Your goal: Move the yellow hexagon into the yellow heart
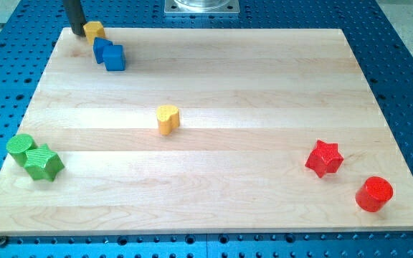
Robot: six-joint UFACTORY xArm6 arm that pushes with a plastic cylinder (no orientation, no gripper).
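The yellow hexagon (95, 30) sits at the top left corner of the wooden board (214, 79). The yellow heart (168, 119) stands alone near the board's middle, well below and to the right of the hexagon. My dark rod comes down at the view's top left, and my tip (77, 31) rests just left of the yellow hexagon, touching or nearly touching it.
Two blue blocks (109, 54) sit together just below and right of the hexagon. A green cylinder (20, 147) and a green star (43, 163) are at the left edge. A red star (325, 158) and a red cylinder (373, 193) are at the lower right.
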